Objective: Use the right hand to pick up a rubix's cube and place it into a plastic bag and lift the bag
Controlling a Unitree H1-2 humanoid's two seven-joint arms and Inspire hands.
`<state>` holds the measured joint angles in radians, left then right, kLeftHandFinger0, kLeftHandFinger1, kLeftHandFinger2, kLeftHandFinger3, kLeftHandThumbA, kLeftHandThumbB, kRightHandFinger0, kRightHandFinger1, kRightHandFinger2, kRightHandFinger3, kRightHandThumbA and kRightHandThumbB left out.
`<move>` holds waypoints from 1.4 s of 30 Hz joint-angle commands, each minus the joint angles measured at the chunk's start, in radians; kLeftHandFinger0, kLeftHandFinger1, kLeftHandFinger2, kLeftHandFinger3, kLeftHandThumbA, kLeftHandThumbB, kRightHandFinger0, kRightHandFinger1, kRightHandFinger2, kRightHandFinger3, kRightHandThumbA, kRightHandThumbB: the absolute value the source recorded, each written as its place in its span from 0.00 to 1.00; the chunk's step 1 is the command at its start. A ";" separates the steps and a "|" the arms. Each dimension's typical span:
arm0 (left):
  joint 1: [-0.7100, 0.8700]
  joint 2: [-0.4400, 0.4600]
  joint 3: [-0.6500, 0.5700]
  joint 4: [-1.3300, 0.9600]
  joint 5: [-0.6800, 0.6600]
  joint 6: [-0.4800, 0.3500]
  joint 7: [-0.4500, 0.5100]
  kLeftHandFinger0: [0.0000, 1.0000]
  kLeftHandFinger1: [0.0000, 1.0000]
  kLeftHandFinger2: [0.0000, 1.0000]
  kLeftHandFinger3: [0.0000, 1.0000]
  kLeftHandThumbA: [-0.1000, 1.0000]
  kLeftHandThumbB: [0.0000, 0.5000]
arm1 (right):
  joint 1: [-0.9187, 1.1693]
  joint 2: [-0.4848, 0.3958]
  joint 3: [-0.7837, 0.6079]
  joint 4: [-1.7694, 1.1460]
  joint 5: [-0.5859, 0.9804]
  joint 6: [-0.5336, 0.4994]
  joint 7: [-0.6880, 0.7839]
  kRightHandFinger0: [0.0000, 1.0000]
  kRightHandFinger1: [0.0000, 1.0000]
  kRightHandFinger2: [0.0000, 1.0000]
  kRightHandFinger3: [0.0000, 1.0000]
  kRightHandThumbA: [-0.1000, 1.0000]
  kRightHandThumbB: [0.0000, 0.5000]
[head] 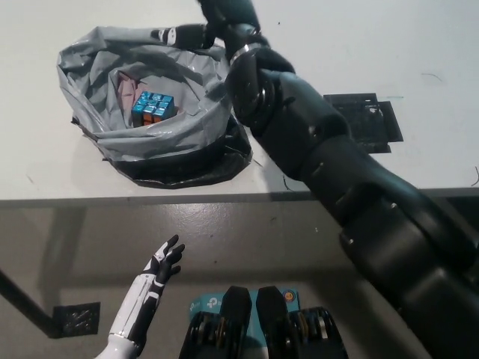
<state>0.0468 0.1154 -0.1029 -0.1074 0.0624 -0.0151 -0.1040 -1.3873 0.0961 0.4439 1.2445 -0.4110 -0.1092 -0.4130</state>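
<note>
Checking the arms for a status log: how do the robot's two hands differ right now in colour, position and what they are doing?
The right hand is black and reaches over the table above the plastic bag; the left hand is white and hangs below the table edge. The right hand is open and raised, not gripping the bag; the left hand is open, holding nothing. Neither touches the rubix's cube in the bag.

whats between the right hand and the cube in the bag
In the head view, only crumpled grey lining of the plastic bag lies between the right hand raised above the bag and the rubix's cube.
</note>
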 commanded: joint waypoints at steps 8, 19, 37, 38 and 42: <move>-0.014 0.005 -0.003 -0.029 0.000 -0.007 -0.014 1.00 1.00 1.00 1.00 1.00 0.17 | -0.038 0.025 -0.080 0.053 0.027 0.041 -0.075 1.00 1.00 1.00 1.00 1.00 0.72; -0.014 0.008 -0.005 -0.027 0.011 -0.019 -0.011 1.00 1.00 1.00 1.00 1.00 0.20 | -0.036 0.054 -0.166 0.108 0.077 0.125 0.030 1.00 1.00 1.00 1.00 0.99 0.86; 0.002 -0.001 -0.005 -0.022 -0.004 -0.030 -0.012 1.00 1.00 1.00 1.00 1.00 0.20 | 0.032 0.030 -0.092 0.165 0.009 0.231 0.049 1.00 1.00 1.00 1.00 1.00 0.94; 0.001 -0.002 -0.005 -0.020 -0.004 -0.033 -0.011 1.00 1.00 1.00 1.00 1.00 0.20 | 0.034 0.029 -0.089 0.166 0.009 0.232 0.047 1.00 1.00 1.00 1.00 1.00 0.94; 0.001 -0.003 -0.004 -0.018 -0.009 -0.040 -0.011 1.00 1.00 1.00 1.00 1.00 0.17 | 0.039 0.025 -0.086 0.167 0.015 0.247 0.057 1.00 1.00 1.00 1.00 1.00 0.93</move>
<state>0.0488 0.1135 -0.1037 -0.1074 0.0659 -0.0185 -0.1040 -1.3080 0.1375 0.3462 1.4162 -0.3775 0.1025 -0.3688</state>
